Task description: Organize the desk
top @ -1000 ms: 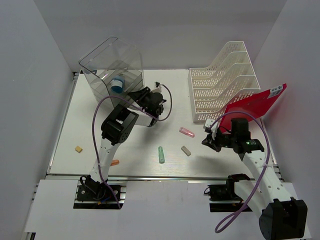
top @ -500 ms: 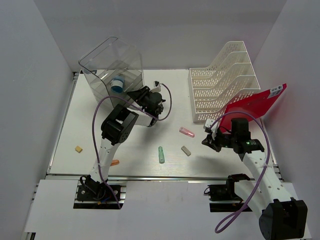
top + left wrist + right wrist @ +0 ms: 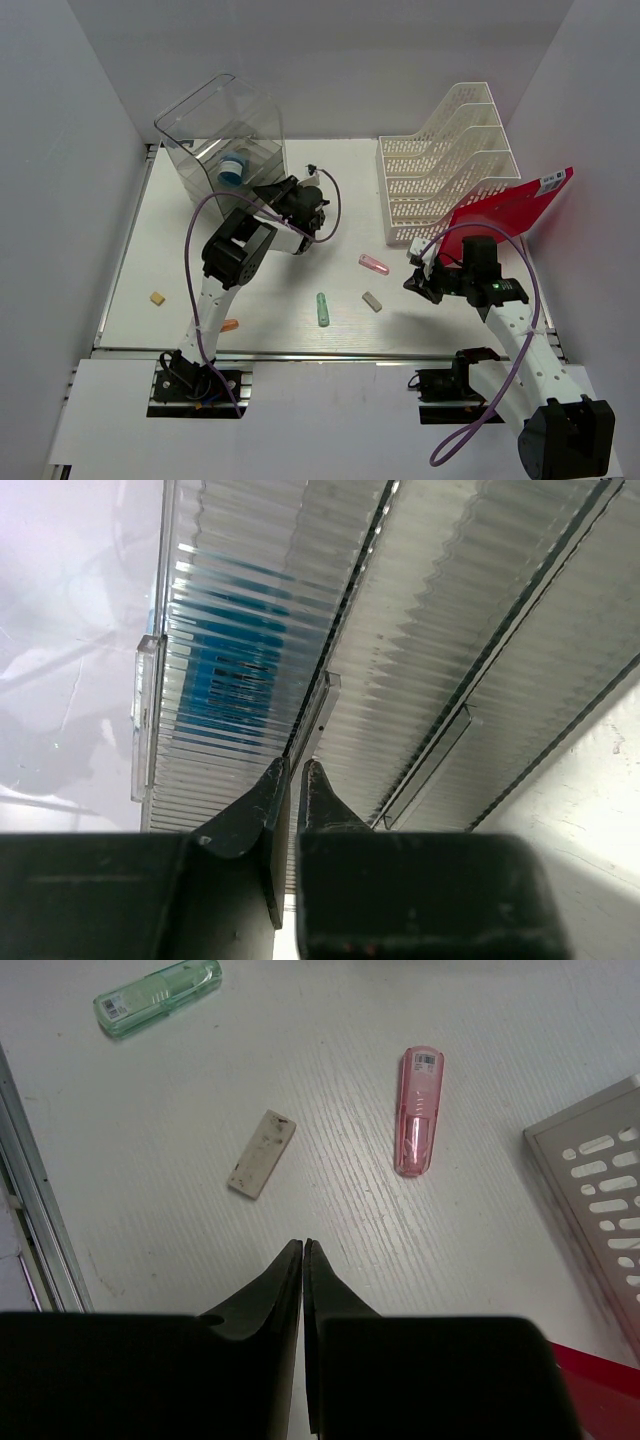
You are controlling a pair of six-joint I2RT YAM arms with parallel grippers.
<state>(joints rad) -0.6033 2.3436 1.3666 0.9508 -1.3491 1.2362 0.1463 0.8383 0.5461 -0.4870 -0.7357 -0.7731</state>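
Observation:
The white desk [image 3: 160, 240] has a silver rail [image 3: 300, 352] along its near edge. My left gripper [image 3: 272, 193] is at the front of the clear plastic drawer box [image 3: 215, 125], which stands tilted at the back left. In the left wrist view its fingers [image 3: 290, 775] are closed on a thin clear tab [image 3: 322, 702] of the ribbed drawer front. A blue item [image 3: 232, 170] lies inside the box. My right gripper [image 3: 416, 283] is shut and empty, held above the desk [image 3: 150, 1160] near a pink capped item [image 3: 418, 1110] and a beige eraser [image 3: 262, 1155].
A green capped item [image 3: 322, 308], the eraser [image 3: 372, 301] and the pink item [image 3: 374, 264] lie mid-desk. A tan piece [image 3: 157, 297] and an orange piece [image 3: 230, 325] lie at the left. The white slotted file rack [image 3: 445, 165] and a red folder [image 3: 510, 210] stand at the right.
The drawer box has shifted slightly to the left, and my left gripper has moved a little left with it. The right arm has not moved.

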